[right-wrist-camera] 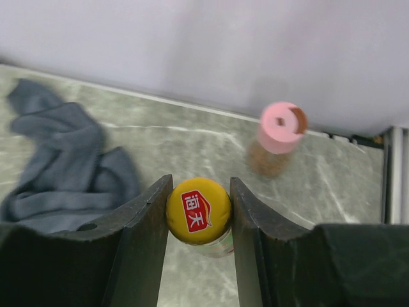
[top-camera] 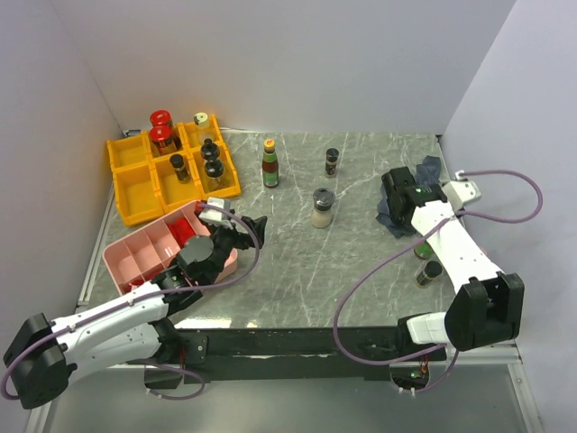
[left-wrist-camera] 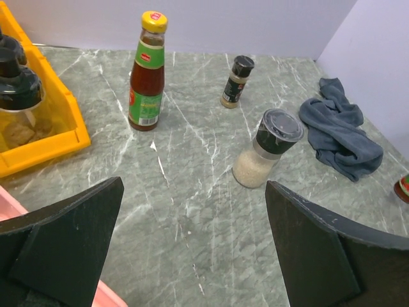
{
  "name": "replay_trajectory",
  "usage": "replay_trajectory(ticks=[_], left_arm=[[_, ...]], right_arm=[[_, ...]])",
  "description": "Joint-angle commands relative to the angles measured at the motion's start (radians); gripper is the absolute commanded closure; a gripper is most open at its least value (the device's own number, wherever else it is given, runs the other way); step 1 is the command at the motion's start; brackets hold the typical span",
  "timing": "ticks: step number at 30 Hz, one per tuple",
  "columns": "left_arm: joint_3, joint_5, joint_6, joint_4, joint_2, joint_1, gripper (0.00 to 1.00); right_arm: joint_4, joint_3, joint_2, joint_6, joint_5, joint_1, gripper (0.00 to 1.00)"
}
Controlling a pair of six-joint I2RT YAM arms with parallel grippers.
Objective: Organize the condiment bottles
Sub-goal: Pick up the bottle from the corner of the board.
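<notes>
Condiment bottles [top-camera: 270,164] stand partly in the yellow bins [top-camera: 135,194], partly loose on the tabletop [top-camera: 297,271]. The right fingers [right-wrist-camera: 137,236] squeeze 1 yellow-capped bottle [right-wrist-camera: 199,212] between them, likely to carry it. The left fingers [left-wrist-camera: 70,236] are wide open and empty, a pale shaker [left-wrist-camera: 265,150] ahead of them.

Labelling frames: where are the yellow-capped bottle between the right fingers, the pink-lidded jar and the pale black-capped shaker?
Yellow-capped bottle [right-wrist-camera: 198,211]: right wrist view, cap.
Pink-lidded jar [right-wrist-camera: 281,126]: right wrist view, lid.
Pale black-capped shaker [left-wrist-camera: 255,167]: left wrist view, body.
</notes>
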Motion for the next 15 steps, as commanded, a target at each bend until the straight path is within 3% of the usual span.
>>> replay_trajectory(ticks=[1,3,4,7,15], left_arm=[[-0.013,-0.043,0.002,0.036,-0.053,-0.006,0.01],[-0.019,-0.058,0.005,0.036,-0.068,-0.006,0.00],[-0.020,-0.066,0.007,0.034,-0.076,-0.006,0.01],[-0.013,-0.091,0.004,0.010,-0.096,-0.007,0.00],[0.018,-0.161,-0.064,-0.091,-0.203,-0.007,0.01]], right_arm=[[0.255,0.097,-0.040,-0.311,0.107,0.039,1.00],[0.399,0.078,-0.088,-0.548,0.014,0.050,1.00],[0.538,0.054,-0.105,-0.618,-0.040,0.056,1.00],[0.674,0.021,-0.178,-0.753,-0.204,0.080,1.00],[0.618,0.032,-0.223,-0.829,-0.258,0.320,1.00]])
